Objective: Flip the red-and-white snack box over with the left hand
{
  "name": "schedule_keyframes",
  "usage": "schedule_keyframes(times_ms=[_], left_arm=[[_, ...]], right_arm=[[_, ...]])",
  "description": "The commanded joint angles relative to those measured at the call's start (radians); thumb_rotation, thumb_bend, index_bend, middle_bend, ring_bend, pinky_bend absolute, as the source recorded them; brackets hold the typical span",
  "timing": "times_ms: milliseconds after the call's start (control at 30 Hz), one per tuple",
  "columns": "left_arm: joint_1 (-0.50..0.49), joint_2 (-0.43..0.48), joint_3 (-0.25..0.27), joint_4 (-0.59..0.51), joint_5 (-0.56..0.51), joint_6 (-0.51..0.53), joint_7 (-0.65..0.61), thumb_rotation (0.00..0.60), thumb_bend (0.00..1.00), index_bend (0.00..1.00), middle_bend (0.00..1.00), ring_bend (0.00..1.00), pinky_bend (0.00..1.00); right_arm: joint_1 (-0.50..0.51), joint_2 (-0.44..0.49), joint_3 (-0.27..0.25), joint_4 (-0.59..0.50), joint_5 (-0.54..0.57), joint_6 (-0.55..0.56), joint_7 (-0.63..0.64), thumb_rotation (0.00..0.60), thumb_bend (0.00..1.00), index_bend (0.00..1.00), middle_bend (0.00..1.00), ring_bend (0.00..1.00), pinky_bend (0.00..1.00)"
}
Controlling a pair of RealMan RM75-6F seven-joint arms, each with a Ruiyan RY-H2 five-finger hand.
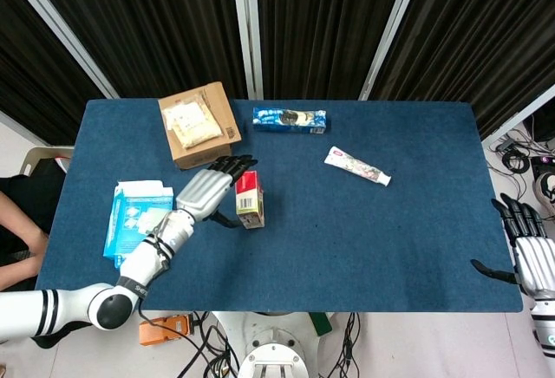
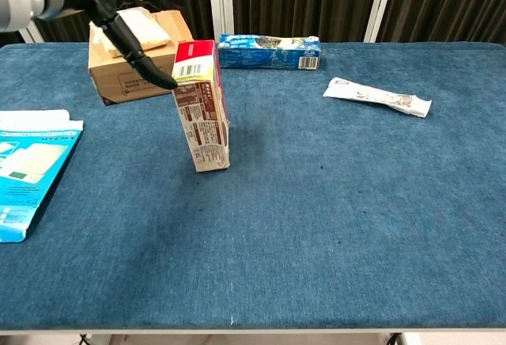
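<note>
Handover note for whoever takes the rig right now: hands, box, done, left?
Left hand: fingers spread, raised over the top of the snack box, thumb tip close to its upper left corner; contact unclear, no grip visible.
Right hand: open, idle off the table's right edge.
Box: standing on end, leaning a little, mid-left of the table.
Done: box is upright.
Left: tip it onto its other face, then withdraw the left hand.

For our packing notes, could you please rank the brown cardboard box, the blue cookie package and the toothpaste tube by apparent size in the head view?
1. Brown cardboard box, clearly largest.
2. Blue cookie package and toothpaste tube: similar in length; the package looks slightly wider, but too close to rank firmly.
</note>
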Motion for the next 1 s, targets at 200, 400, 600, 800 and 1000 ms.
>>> schedule_keyframes(times_ms=[200,400,600,800,1000], left_arm=[[-0.228,-0.025,0.009,-0.024,-0.407,0.082,0.236,0.6,0.0,0.0,0.0,0.0,0.0],[-0.319,-0.047,0.002,0.013,-0.631,0.084,0.275,0.6,0.0,0.0,0.0,0.0,0.0],[-0.359,-0.068,0.001,0.055,-0.728,0.092,0.267,0.6,0.0,0.0,0.0,0.0,0.0],[-0.358,-0.116,-0.004,0.082,-0.714,0.184,0.228,0.6,0.04,0.14,0.12,0.09,0.16],[-0.329,-0.131,0.003,0.078,-0.634,0.239,0.2,0.6,0.1,0.33,0.36,0.34,0.28]], right_arm=[[0.001,-0.005,-0.001,0.011,0.004,-0.006,0.011,0.6,0.15,0.0,0.0,0.0,0.0],[0.001,-0.01,-0.001,0.028,0.01,-0.01,0.03,0.6,0.15,0.0,0.0,0.0,0.0],[0.003,-0.016,-0.001,0.044,0.011,-0.015,0.044,0.6,0.15,0.0,0.0,0.0,0.0],[0.003,-0.019,0.0,0.055,0.015,-0.017,0.053,0.6,0.15,0.0,0.0,0.0,0.0],[0.005,-0.02,-0.001,0.056,0.013,-0.02,0.055,0.6,0.15,0.0,0.0,0.0,0.0]])
